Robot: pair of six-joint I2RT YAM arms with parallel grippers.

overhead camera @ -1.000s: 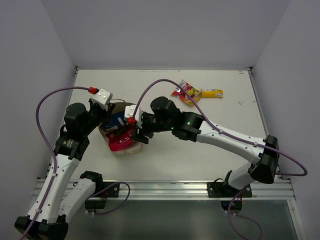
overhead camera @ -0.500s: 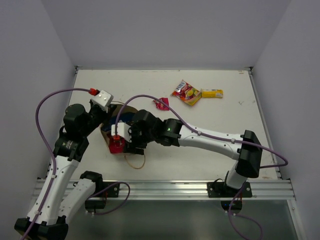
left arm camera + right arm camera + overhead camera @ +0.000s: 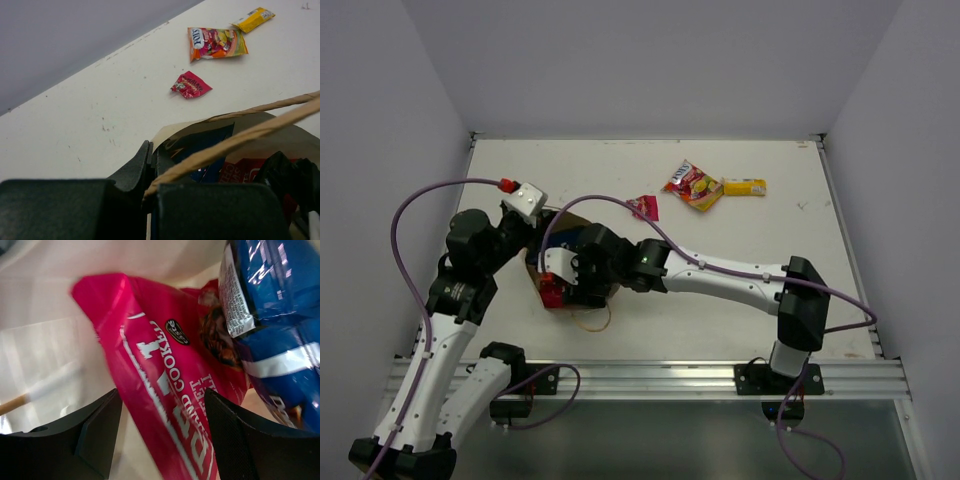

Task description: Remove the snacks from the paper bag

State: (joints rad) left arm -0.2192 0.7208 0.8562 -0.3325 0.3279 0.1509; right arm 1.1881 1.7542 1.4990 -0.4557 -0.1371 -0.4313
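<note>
The right claw (image 3: 162,405), jaws apart, reaches into the mouth of the bag (image 3: 280,142) and straddles the pink packet (image 3: 150,365) beside the blue packet (image 3: 270,315), so we read this as a grasp approached but not yet closed. The left claw (image 3: 152,167) is clamped together on the bag's rim by a handle (image 3: 240,137), which we take to hold the mouth open and steady. The pouch (image 3: 692,185) and bar (image 3: 744,186) lie close together on the surface (image 3: 570,170), the wrapper apart from them, all already out; two packets remain inside.

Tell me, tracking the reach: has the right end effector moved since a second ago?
Yes: right end effector went down, into the bag.
</note>
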